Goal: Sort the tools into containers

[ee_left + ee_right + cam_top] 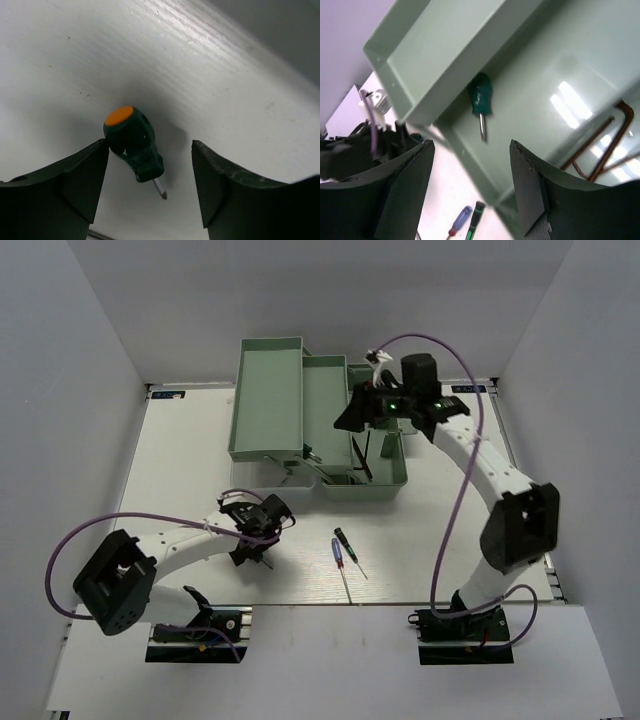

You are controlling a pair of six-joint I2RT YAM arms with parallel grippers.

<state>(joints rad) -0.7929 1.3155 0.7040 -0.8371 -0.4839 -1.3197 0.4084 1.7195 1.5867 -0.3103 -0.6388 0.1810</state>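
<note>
A stubby green-handled screwdriver (134,147) with an orange cap lies on the white table between the fingers of my left gripper (150,142), which is open; its left finger almost touches the handle. My right gripper (471,142) is open and empty, hovering over the mint-green toolbox base (530,100). Inside the lower fold-out tray lies a second green screwdriver (481,97), and inside the base lie two reddish hex keys (607,142). A blue-handled screwdriver (337,550) and a black-handled one (345,538) lie side by side on the table in front of the toolbox; both also show in the right wrist view.
The toolbox (370,486) stands at the table's far middle, its two fold-out trays (268,400) raised to the left. White walls enclose the table on three sides. Purple cables loop off both arms.
</note>
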